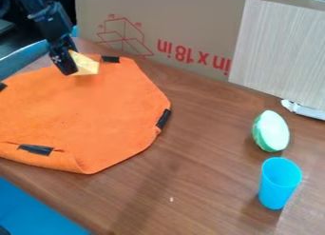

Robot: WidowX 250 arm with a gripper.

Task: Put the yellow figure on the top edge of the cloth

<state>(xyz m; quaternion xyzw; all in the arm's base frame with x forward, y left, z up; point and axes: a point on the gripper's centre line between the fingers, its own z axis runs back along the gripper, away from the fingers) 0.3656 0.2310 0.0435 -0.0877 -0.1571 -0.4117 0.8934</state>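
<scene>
Fingers [64, 63] pinch the faceted yellow figure [88, 66] by the top edge of the fuzzy, round-cornered orange cloth [82, 115].

There are four black strips [36, 149]; one yellow figure [88, 66]; one orange cloth [82, 112]. There is one blue cup [278, 184]; one green-and-white piece [272, 131].

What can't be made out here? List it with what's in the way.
Yellow figure's side at the gripper: camera view, behind the gripper.
Orange cloth's left end: camera view, cut off by left edge.
Blue cup's inner bottom: camera view, behind its near wall.
Tabletop under the cloth: camera view, covered.
</scene>
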